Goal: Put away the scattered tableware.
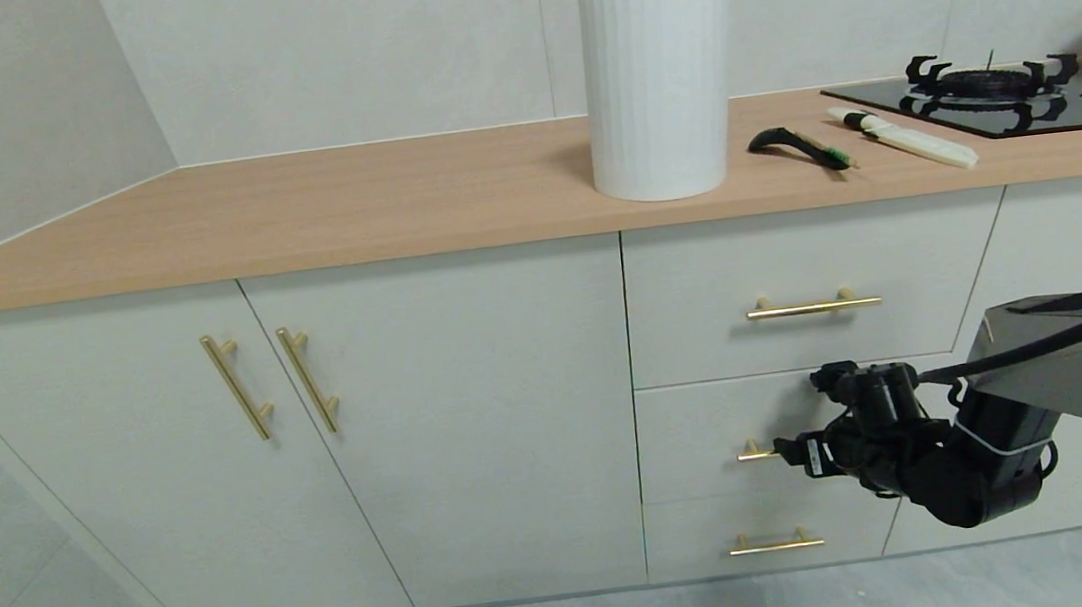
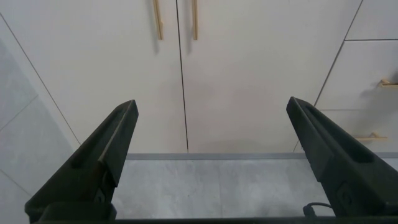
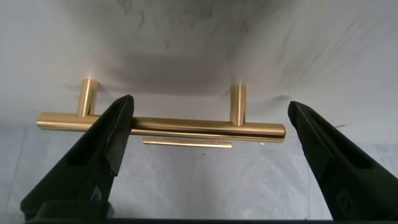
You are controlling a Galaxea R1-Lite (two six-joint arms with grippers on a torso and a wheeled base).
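Low before pale flat cabinet doors (image 2: 249, 74), left gripper (image 2: 210, 106) released and empty, right gripper (image 3: 208, 112) spread wide at brass bar handle (image 3: 186, 127) of middle drawer, nothing grasped, wooden countertop (image 1: 340, 204) above, tall white ribbed cylinder (image 1: 659, 85), black spoon with green-tipped handle (image 1: 791, 144) just beside white flat utensil (image 1: 906, 139), black gas hob (image 1: 992, 95) at far right.

Mid drawer handle (image 1: 756, 455) part-hidden by R gripper (image 1: 790, 449)

Head camera overlooks the cabinets (image 1: 473, 421); right wrist closely faces one drawer handle (image 3: 186, 126).
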